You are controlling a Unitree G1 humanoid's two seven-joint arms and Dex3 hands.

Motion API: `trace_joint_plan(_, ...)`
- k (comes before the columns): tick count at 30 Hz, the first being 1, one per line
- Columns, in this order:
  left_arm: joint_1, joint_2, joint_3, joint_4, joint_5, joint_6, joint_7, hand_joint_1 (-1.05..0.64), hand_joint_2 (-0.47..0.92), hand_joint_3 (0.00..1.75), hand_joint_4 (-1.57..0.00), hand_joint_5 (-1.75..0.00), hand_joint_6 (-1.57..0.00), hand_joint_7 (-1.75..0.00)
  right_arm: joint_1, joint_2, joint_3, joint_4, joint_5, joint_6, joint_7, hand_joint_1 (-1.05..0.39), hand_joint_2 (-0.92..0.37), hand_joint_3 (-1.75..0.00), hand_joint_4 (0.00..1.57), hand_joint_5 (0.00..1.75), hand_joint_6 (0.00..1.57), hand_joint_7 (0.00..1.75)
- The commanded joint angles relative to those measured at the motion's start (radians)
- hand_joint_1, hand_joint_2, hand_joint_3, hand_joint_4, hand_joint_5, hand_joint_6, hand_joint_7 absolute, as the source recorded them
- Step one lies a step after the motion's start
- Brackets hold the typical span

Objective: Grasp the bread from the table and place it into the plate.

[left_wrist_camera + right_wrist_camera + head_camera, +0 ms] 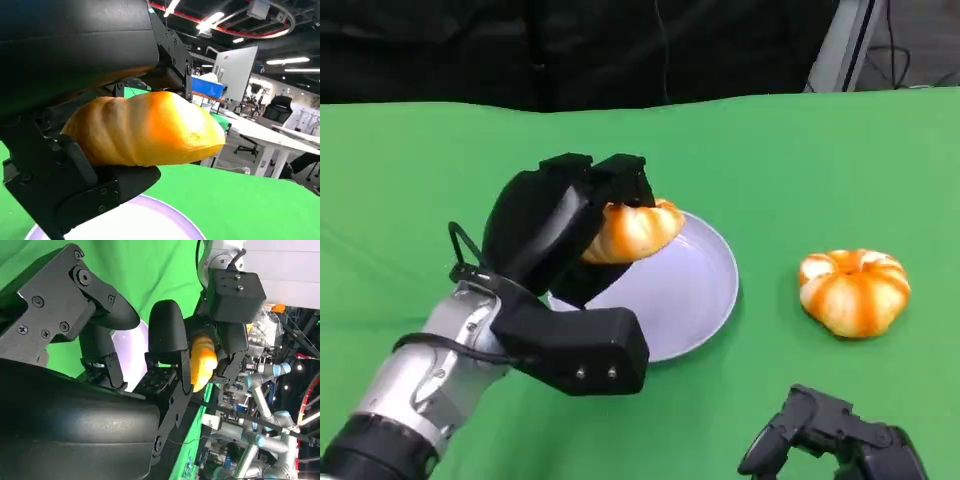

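- The left hand [555, 235] grips the bread [632, 231] above the plate's [695, 290] ten-o'clock rim — clear of the plate.
- A second bread [854, 291] lies at three o'clock on the desk [800, 160].
- The right hand [830, 435] hovers above the desk, fingers curled on nothing.

White desks [280, 137] under ceiling lights [210, 21]

The left hand [570, 250] is matte black, with a big rounded shell and blocky fingers [620, 180]. One thick boxy part carries two small silver screws. A thin black cable makes a loop near the wrist. The left forearm [430, 385] is shiny silver metal and ends in a black ring. The right hand [835, 435] is also black and angular; in the right wrist view its fingers [167, 340] have smooth rounded tips, and its plates carry several screw heads.
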Motion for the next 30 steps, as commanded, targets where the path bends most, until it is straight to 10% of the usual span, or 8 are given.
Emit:
trace_joint_plan(1, -0.005, 0.005, 0.001, -0.014, 0.009, 0.0, -0.01, -0.16, 0.31, 1.45, -0.94, -1.75, -0.73, -1.73, 0.001, -0.001, -0.002, -0.007, -0.001, -0.004, -0.009, -0.09, -0.28, -1.37, 0.77, 1.56, 0.83, 1.28)
trace_joint_plan(30, -0.006, -0.007, -0.011, -0.013, 0.033, 0.01, -0.023, -0.17, 0.29, 1.44, -0.94, -1.75, -0.75, -1.7, 0.0, -0.002, 0.001, -0.003, -0.003, -0.006, -0.016, -0.08, -0.28, -1.36, 0.77, 1.55, 0.83, 1.27)
